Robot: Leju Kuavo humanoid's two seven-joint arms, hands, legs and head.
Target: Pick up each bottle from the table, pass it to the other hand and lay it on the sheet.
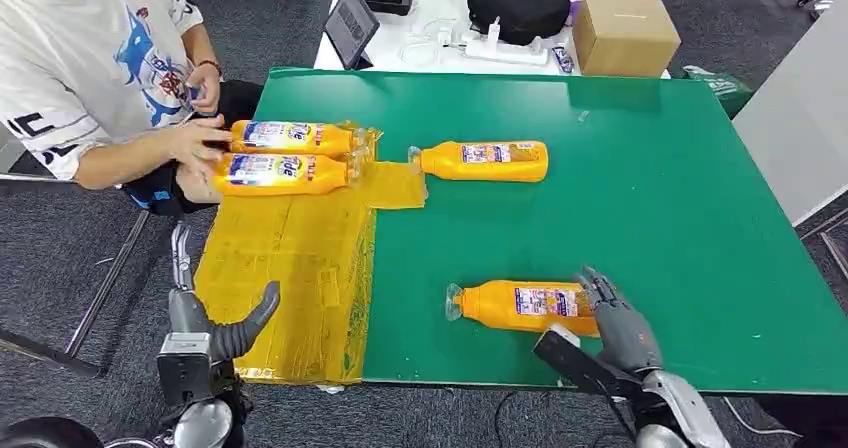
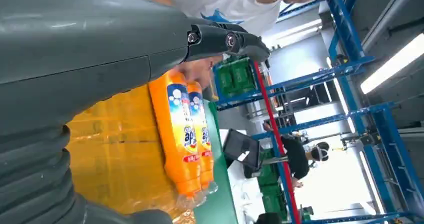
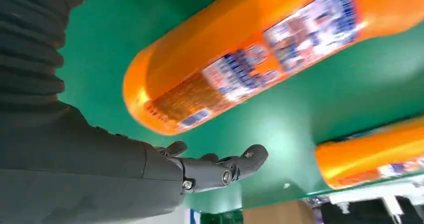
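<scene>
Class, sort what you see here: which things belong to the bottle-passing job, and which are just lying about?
Belong to the job:
near bottle by the right hand
far bottle on the green table
two bottles on the yellow sheet
left hand

Just lying about:
cardboard box
black bag
tablet

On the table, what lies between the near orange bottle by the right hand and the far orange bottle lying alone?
Nothing: in the head view, bare green table separates the near orange bottle from the far orange bottle.
</scene>
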